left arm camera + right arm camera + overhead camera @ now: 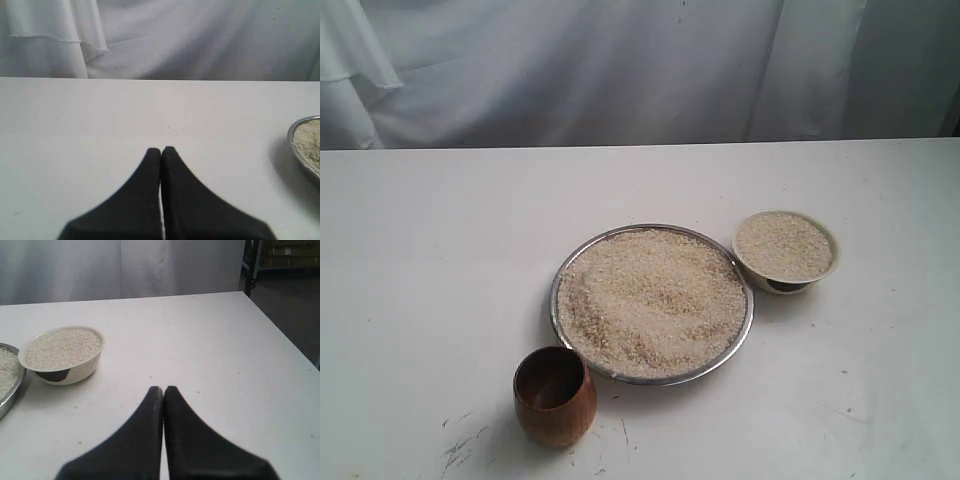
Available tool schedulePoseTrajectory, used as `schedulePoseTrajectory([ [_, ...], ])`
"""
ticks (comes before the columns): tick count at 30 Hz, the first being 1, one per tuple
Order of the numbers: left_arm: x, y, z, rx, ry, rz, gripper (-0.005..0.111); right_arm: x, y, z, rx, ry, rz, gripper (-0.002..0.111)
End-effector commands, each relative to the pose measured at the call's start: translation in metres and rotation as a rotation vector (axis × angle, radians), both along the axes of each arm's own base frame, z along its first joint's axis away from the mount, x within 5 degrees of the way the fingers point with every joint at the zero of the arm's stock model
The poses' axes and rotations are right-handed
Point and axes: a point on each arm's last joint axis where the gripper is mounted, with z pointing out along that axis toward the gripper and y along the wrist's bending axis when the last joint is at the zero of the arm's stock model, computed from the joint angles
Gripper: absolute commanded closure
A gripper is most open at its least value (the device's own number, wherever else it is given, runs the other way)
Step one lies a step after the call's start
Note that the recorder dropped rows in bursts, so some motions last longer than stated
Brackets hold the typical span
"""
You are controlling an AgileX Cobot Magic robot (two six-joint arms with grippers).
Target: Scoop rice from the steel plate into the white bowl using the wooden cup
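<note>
So the wide shallow shiny steel plate (554,300) sits about mid-table on the plain white table (420,250), and it's covered nearly rim to rim with a loose layer of pale beige uncooked rice (655,300). The surface looks a bit uneven, with a shallow furrow along the left side.

The small round off-white ceramic bowl (832,262) is at the plate's far right edge, tucked right up against the rim. Hard to say if they actually touch. It's filled close to the brim with the same grains, and its dark foot peeks out underneath.

The little reddish-brown wooden cup (555,420) stands upright at the plate's near left, just beside the rim, with its mouth up and its dark inside showing. Nothing is gripping it.

The left gripper (161,150) has its black fingers pressed together with nothing between them. It hangs over bare table with the plate's edge off to one side. The right gripper (163,389) is the same deal, fingers together and empty, over bare table with the bowl a little way off. A wrinkled white cloth backdrop (570,70) hangs behind the table.
</note>
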Motion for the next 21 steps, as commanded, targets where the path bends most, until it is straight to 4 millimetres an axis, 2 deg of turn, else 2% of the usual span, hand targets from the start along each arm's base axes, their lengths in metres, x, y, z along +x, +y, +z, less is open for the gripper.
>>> schedulePoseTrajectory([
  [1,0.0,0.0,-0.001,-0.004,-0.007,-0.001,0.107,0.0,0.0,-0.001,-0.006,-0.003,0.001,0.108],
  [4,0.0,0.0,-0.001,-0.004,-0.007,-0.001,0.107,0.0,0.0,0.002,-0.005,-0.032,0.005,0.108],
  [10,0.0,0.0,-0.001,-0.004,-0.007,-0.001,0.107,0.002,0.004,0.028,0.012,-0.32,0.047,0.108],
  [13,0.0,0.0,-0.001,-0.004,-0.007,-0.001,0.107,0.001,0.005,0.036,0.017,-0.409,0.06,0.108],
  [21,0.0,0.0,-0.001,-0.004,-0.007,-0.001,0.107,0.0,0.006,0.042,0.027,-0.48,0.07,0.108],
])
